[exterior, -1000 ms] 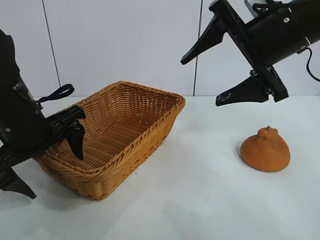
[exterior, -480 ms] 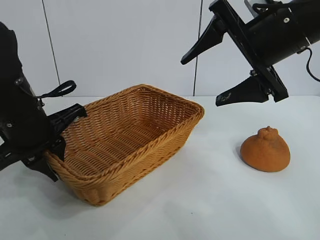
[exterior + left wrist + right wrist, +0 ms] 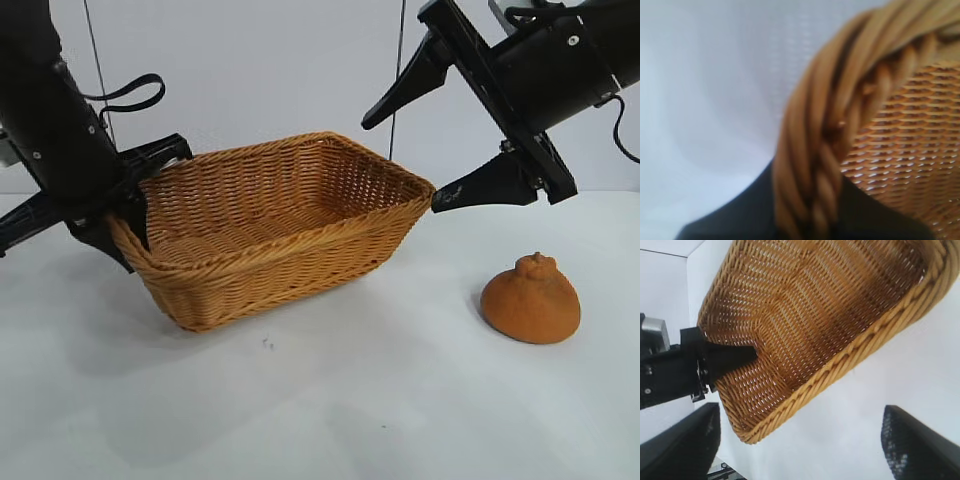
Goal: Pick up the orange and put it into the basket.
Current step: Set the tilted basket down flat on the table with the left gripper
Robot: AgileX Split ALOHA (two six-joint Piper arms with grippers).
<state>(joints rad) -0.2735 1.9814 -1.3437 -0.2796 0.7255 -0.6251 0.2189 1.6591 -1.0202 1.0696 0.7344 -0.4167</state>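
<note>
The tan wicker basket hangs tilted just above the white table, left of centre. My left gripper is shut on its braided rim at the left end; the left wrist view shows the rim pinched between my dark fingers. The dull-orange, knobby orange sits on the table at the right, apart from the basket. My right gripper is open and empty, held high above the gap between basket and orange. The right wrist view looks down into the basket and sees the left gripper on its rim.
The white table stretches in front of the basket and the orange. A pale wall stands behind. The basket's right corner lies close under the right gripper's lower finger.
My left arm has raised the basket off the table and swung it up and to the right, toward the centre. The right arm and the orange have not moved.
</note>
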